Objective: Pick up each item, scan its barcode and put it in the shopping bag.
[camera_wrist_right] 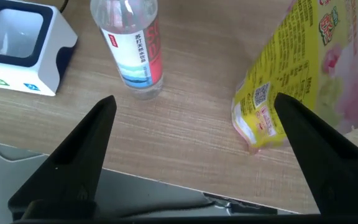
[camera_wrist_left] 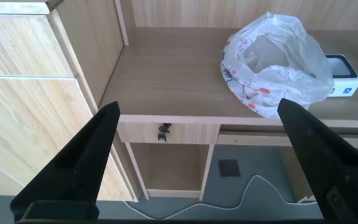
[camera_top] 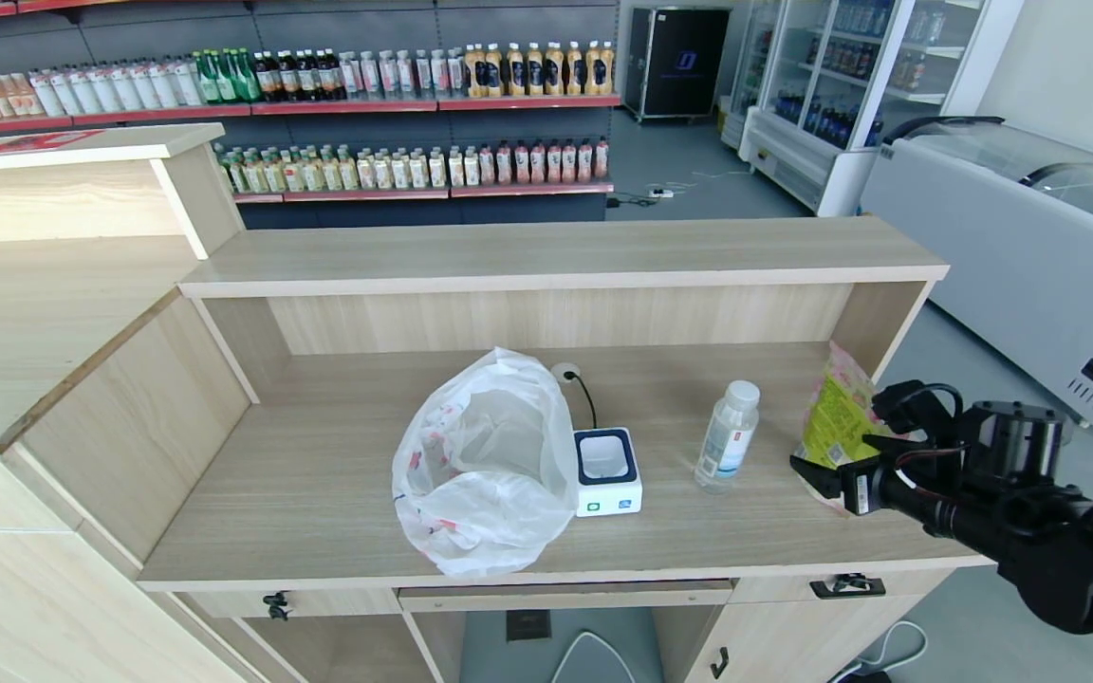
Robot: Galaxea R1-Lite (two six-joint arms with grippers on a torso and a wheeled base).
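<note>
Checkout counter [camera_top: 319,493]: nothing bagged yet, by appearance.
Left gripper [camera_wrist_left: 197,107], fingers apart, before the counter's front; right gripper [camera_top: 841,436], apart and empty, near yellow snack pouch [camera_top: 836,408]; water bottle [camera_top: 727,436] upright beside scanner [camera_top: 608,470]; shopping bag [camera_top: 485,465] open, seemingly empty.

On the counter [camera_top: 319,474] before me stood four things, one of each kind: one white shopping bag [camera_top: 485,465] at centre frame, one scanner [camera_top: 607,470] beside it, one clear bottle [camera_top: 728,434] right of centre, and one yellow snack packet [camera_top: 836,413] farther right.
</note>
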